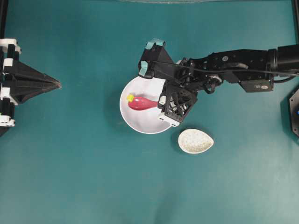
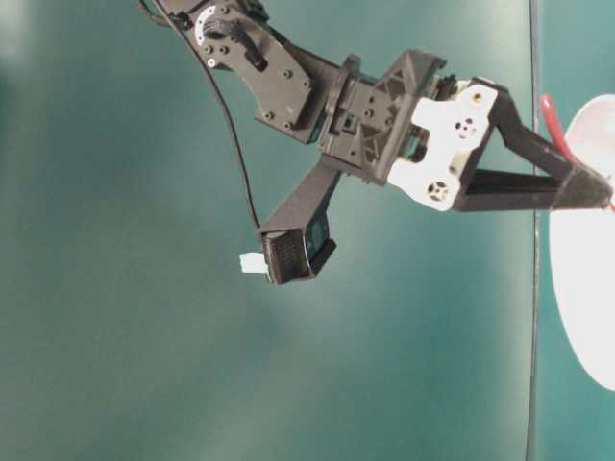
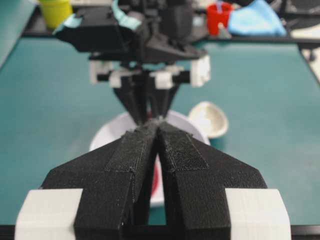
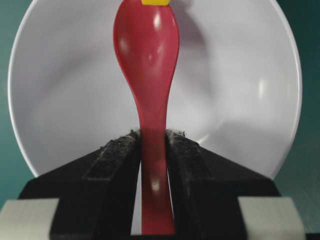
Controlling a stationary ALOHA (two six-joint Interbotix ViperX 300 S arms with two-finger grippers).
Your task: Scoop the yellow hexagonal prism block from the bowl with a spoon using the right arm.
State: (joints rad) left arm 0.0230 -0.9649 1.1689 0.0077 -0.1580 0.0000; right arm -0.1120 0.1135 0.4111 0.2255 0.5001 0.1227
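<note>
Gripping the unmarked spoon, right gripper over bowl

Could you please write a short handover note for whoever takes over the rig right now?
Right gripper: shut on the handle of the glossy red-pink soup spoon, head reaching into the large round white bowl.
Left gripper: shut, holding nothing, parked at the left edge of the overhead view.
Tiny yellow hexagonal prism block: in the bowl, at the spoon's tip; whether it sits on the head is unclear.
Speckled beige teardrop-shaped spoon rest: beside the bowl, no spoon on it.
Done: spoon picked up and brought to the block.
Left: get the block onto the spoon and lift it out.
</note>
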